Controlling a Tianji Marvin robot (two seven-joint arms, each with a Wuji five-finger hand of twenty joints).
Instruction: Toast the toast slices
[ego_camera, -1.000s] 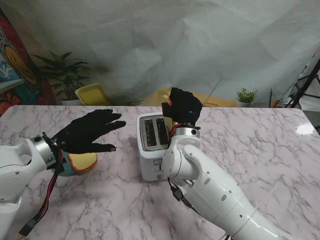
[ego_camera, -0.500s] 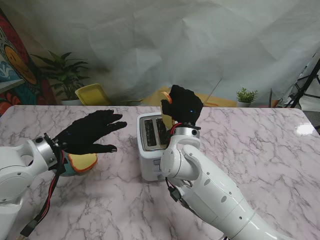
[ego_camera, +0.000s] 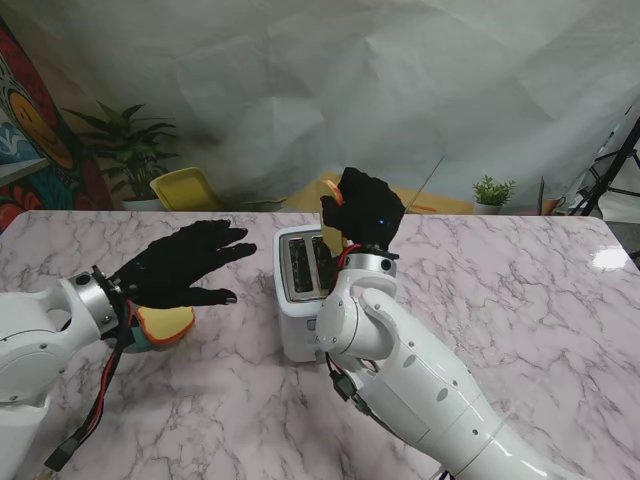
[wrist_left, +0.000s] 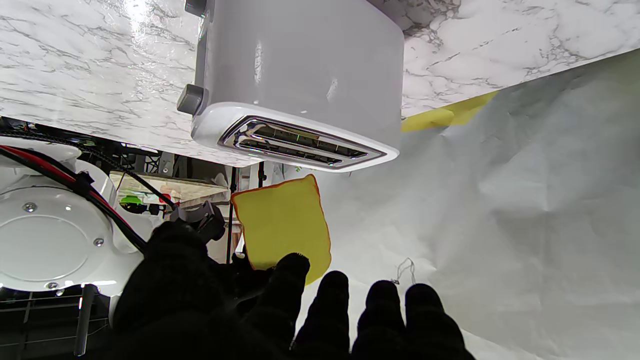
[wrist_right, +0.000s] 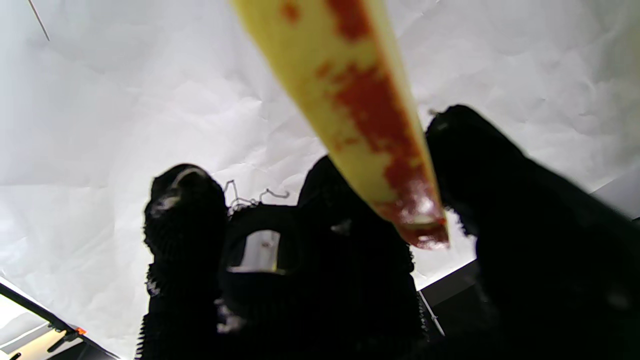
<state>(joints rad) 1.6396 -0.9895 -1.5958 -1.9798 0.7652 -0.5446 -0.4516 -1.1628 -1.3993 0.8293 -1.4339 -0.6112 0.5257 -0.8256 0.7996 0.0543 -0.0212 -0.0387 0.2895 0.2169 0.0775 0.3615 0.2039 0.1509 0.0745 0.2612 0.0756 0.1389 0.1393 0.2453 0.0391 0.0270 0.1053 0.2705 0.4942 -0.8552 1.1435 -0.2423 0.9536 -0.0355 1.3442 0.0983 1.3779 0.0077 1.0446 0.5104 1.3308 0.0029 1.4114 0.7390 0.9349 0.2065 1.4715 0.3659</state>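
My left hand hovers over the marble table with its fingers spread apart and nothing in them, palm turned down. Just under its wrist, nearer to me, sits a bowl with a slice of toast lying in it; the hand does not touch either one. From the left wrist camera my fingertips line up along the edge, pointing toward the toaster.

The white toaster stands in the middle of the table, to the right of that hand, its two long slots facing up; I cannot tell whether there is anything inside them. In the left wrist view the same toaster shows its lever knob on the end face.

My right hand is raised over the far right side of the toaster, fingers closed on a second slice. The left wrist camera shows this yellow slice with its orange crust held clear of the slots, apart from the toaster's top. In the right wrist view the slice runs edge-on between my thumb and fingers.
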